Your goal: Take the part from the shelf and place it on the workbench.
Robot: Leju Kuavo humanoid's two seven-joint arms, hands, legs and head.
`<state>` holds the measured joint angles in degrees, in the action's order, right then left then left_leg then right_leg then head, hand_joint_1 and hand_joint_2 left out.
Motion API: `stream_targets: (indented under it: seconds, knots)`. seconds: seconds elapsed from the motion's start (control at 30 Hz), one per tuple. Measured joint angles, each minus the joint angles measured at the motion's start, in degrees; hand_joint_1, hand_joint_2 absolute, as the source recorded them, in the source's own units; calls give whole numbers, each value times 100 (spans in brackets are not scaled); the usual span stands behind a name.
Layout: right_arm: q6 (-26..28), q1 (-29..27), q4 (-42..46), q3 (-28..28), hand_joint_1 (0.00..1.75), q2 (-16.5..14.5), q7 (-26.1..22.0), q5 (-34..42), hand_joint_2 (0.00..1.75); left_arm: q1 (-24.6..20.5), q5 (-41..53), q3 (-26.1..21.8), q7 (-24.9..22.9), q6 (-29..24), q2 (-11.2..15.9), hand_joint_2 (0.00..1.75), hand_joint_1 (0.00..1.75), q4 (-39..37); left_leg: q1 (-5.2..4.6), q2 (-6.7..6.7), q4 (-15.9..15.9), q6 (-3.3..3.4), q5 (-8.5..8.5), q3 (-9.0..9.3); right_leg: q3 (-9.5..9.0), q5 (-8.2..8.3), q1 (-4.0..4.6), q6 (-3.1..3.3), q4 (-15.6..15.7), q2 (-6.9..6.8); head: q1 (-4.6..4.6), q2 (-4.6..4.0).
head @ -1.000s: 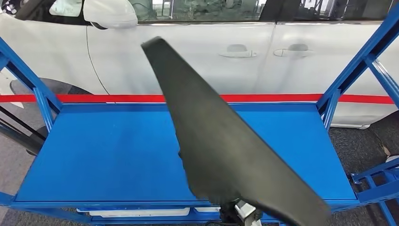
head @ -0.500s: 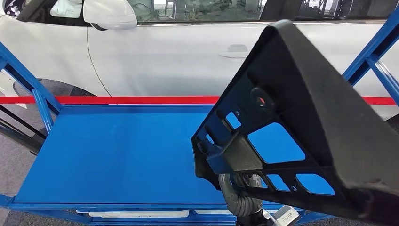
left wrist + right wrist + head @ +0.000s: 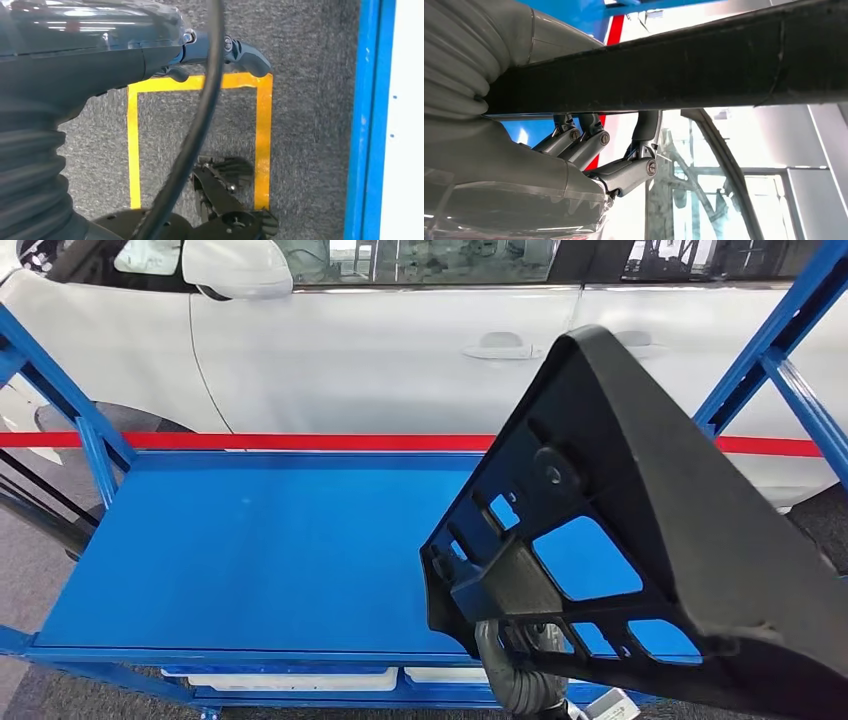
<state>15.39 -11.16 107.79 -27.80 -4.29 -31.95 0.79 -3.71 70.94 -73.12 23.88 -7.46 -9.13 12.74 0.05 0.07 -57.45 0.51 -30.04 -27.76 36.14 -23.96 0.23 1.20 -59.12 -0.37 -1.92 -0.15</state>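
Left hand [image 3: 215, 52]: hangs low over grey carpet [image 3: 310, 150] with a yellow taped square [image 3: 264, 145], seen in the left wrist view; dark fingers [image 3: 247, 52] curled in, nothing in them. Well apart from the work.

Head view, left to centre: flat blue metal shelf fills lower left and centre of frame, bare blue surface, slanted blue frame posts [image 3: 60, 390] at the upper left and right edges, front rail along the bottom. White car door [image 3: 380, 350] and a red stripe [image 3: 300, 441] behind it.

Right of frame: large black moulded plastic part with ribbed cut-out windows [image 3: 640, 540], a long wedge shape, long axis running from upper centre down to lower right corner. Held up in the air above the shelf's right half, tilted, ribbed underside facing the camera, not touching the bench.

Right hand [image 3: 589, 155]: fingers [image 3: 624, 172] wrapped up around the part's edge, part pinned between them and the palm, so gripping the part from below at its lower left end.

Judgement: part is already off the shelf, placing still to do. Right hand is the one doing it. Open room lies left of the part, on the bare blue surface; right post and front rail are the edges to mind as the part comes away from the shelf.
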Motion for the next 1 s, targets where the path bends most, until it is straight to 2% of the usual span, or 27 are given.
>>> stream_targets:
  seconds: [0.03, 0.07, 0.1, 0.13, 0.2, 0.23, 0.27, 0.3, 0.33, 0.4, 0.43, 0.47, 0.5, 0.57, 0.77, 0.8, 0.83, 0.87, 0.9, 0.93, 0.97, 1.0]
  knots:
    - [-7, -11, 0, 3, 175, 3, -10, -16, 175, 5, -2, -2, -8, 2, -11, 175, 0, 0, 8, 9, 24, 26, 52, -14, 10, 7, -12, -36, -5, 1, 0, 0]
    - [-17, -21, 0, 7, 175, 5, -17, -35, 175, 8, -4, -3, -18, 5, -22, 175, 0, 0, 20, 18, 52, 57, 115, -34, 36, -59, -19, -71, -47, 9, 1, 0]
    - [-31, -29, 1, 12, 175, 10, -21, -50, 175, 7, -6, -3, -27, 7, -32, 175, 0, 0, 38, 32, 79, 95, 181, -68, 88, -211, -28, -103, -168, 19, 1, 0]
    - [-47, -37, 0, 17, 175, 15, -24, -60, 175, 1, -8, -4, -35, 9, -42, 175, 0, 0, 53, 46, 94, 124, 241, -117, 172, -459, -44, -133, -408, 28, 1, 0]
    - [-66, -55, -1, 31, 175, 27, -25, -68, 175, -2, -10, -5, -45, 10, -43, 175, 0, 0, 53, 56, 85, 155, 334, -247, 360, -965, -85, -189, -1083, 34, 0, 0]
    - [-68, -64, -1, 39, 175, 31, -25, -68, 175, -2, -10, -5, -47, 11, -43, 175, 0, 0, 54, 58, 76, 146, 377, -314, 411, -1099, -106, -214, -1366, 33, 0, 0]
    - [-68, -71, -1, 45, 175, 35, -25, -68, 175, 0, -10, -5, -50, 13, -44, 175, 0, 0, 57, 59, 63, 131, 415, -380, 378, -1103, -128, -237, -1483, 32, 0, 0]
    - [-69, -75, -1, 50, 175, 38, -25, -68, 175, 1, -10, -5, -51, 15, -48, 175, 0, 0, 62, 59, 45, 111, 449, -444, 240, -1004, -150, -256, -1395, 30, 0, 0]
    - [-71, -77, -1, 52, 175, 40, -25, -68, 175, 0, -10, -5, -51, 18, -53, 175, 0, 0, 69, 57, 16, 87, 476, -502, -7, -854, -172, -269, -1090, 28, 0, 0]
    - [-75, -74, -1, 53, 175, 43, -26, -71, 175, -2, -10, -5, -53, 25, -61, 175, 0, 0, 73, 52, -59, 30, 514, -604, -553, -692, -186, -264, -308, 36, -1, 0]
    - [-75, -76, -1, 55, 175, 44, -27, -73, 175, -4, -10, -5, -53, 28, -62, 175, 0, 0, 70, 49, -91, -7, 533, -635, -708, -676, -177, -239, -48, 43, 0, 0]
    - [-76, -76, -1, 57, 175, 45, -29, -75, 175, -5, -10, -5, -54, 31, -62, 175, 0, 0, 64, 47, -111, -45, 555, -657, -757, -697, -160, -205, 63, 52, -1, 0]
    - [-76, -81, -1, 60, 175, 46, -30, -77, 175, -6, -10, -5, -54, 32, -62, 175, 0, 0, 61, 45, -115, -87, 584, -668, -738, -676, -138, -164, 63, 60, -1, 0]
    - [-77, -84, -1, 63, 175, 47, -31, -77, 175, -6, -10, -5, -54, 33, -62, 175, 0, 0, 63, 44, -108, -136, 623, -680, -703, -661, -125, -125, 57, 62, -1, 0]
    - [-76, -85, -1, 63, 175, 47, -31, -77, 175, -5, -10, -5, -54, 34, -62, 175, 0, 0, 67, 42, -102, -153, 637, -683, -695, -649, -120, -106, 58, 61, 0, 0]
    - [-76, -85, -1, 65, 175, 47, -31, -77, 175, -1, -10, -7, -54, 34, -62, 175, 0, 0, 75, 40, -110, -164, 635, -695, -680, -626, -132, -77, 70, 55, 0, 0]
    - [-75, -84, -1, 66, 175, 48, -31, -77, 175, 4, -10, -9, -54, 36, -62, 175, 0, 0, 84, 35, -137, -178, 598, -719, -658, -595, -141, -42, 81, 47, -1, 0]
    - [-75, -87, -1, 75, 175, 48, -29, -70, 175, 8, -10, -10, -54, 51, -62, 175, 0, 0, 93, 32, -509, -201, 291, -839, -573, -518, -136, 12, 89, 36, -1, 0]
    - [-75, -93, -1, 89, 175, 49, -26, -63, 175, 11, -10, -13, -53, 68, -62, 175, 0, 0, 99, 28, -813, -205, 89, -830, -424, -401, -116, 65, 82, 25, -2, 0]
    - [-75, -101, -1, 102, 175, 49, -25, -60, 175, 10, -10, -14, -52, 85, -61, 175, 0, 0, 92, 25, -986, -188, -73, -722, -278, -293, -78, 92, 64, 20, -2, 0]
    - [-75, -114, -1, 116, 175, 49, -25, -66, 175, 5, -10, -15, -52, 101, -58, 175, 0, 2, 75, 23, -1008, -147, -204, -506, -136, -184, -47, 110, 44, 18, -2, 0]
    - [-75, -128, -1, 125, 175, 49, -27, -94, 175, -4, -10, -16, -52, 104, -55, 175, 0, 3, 50, 21, -587, -84, -93, -137, -50, -115, -21, 96, 25, 17, -2, 0]
